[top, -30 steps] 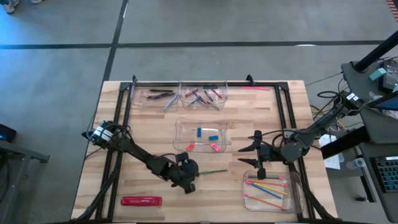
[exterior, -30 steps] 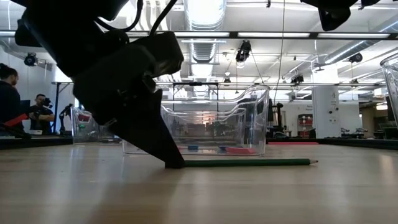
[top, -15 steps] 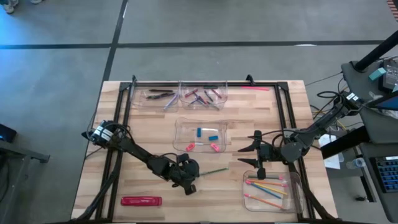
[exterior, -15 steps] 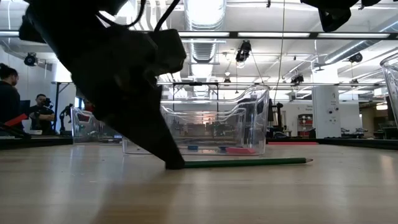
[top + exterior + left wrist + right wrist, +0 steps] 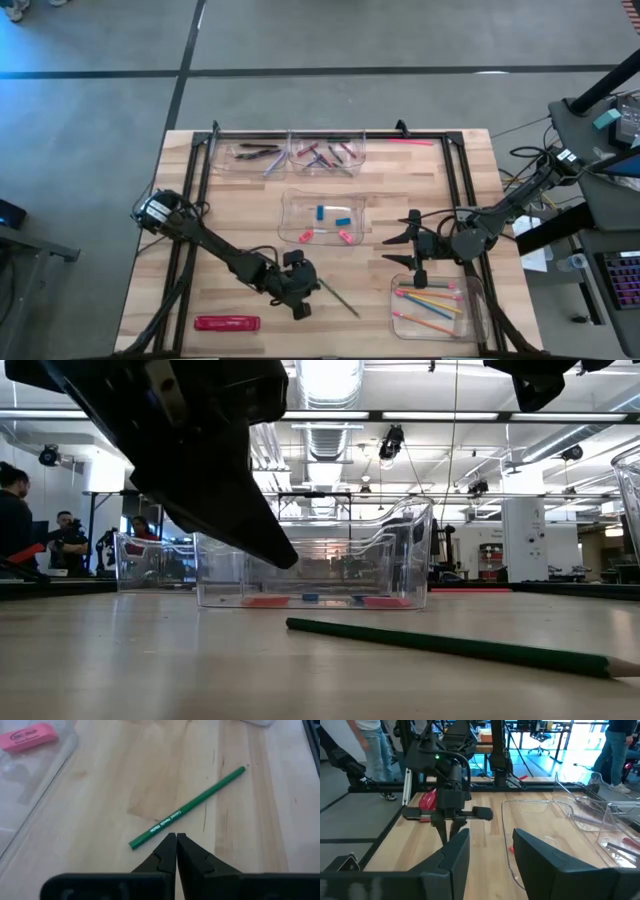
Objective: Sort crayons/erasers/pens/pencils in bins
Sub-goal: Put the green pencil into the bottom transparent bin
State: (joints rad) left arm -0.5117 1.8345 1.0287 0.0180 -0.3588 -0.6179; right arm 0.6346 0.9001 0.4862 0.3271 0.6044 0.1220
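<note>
Jaws of the left gripper are pressed together on nothing, just above the blunt end of the green pencil lying loose on the tabletop; light, stiff and prone to roll, it probably wants pinching mid-shaft.

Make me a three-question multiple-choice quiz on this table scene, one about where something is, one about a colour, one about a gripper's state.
1. Where does the green pencil lie?
A. In the bin with the other pencils
B. On the bare table by the left gripper
C. In the bin with the erasers

2. What colour is the flat pack near the table's front edge?
A. Red
B. Yellow
C. Green

3. How are the left gripper's fingers?
A. Wide open
B. Shut on the pencil
C. Shut, holding nothing

Answers: 1 B, the pencil rests on wood outside every bin. 2 A, it shows red from above. 3 C, the fingertips meet beside the pencil, not around it.
</note>
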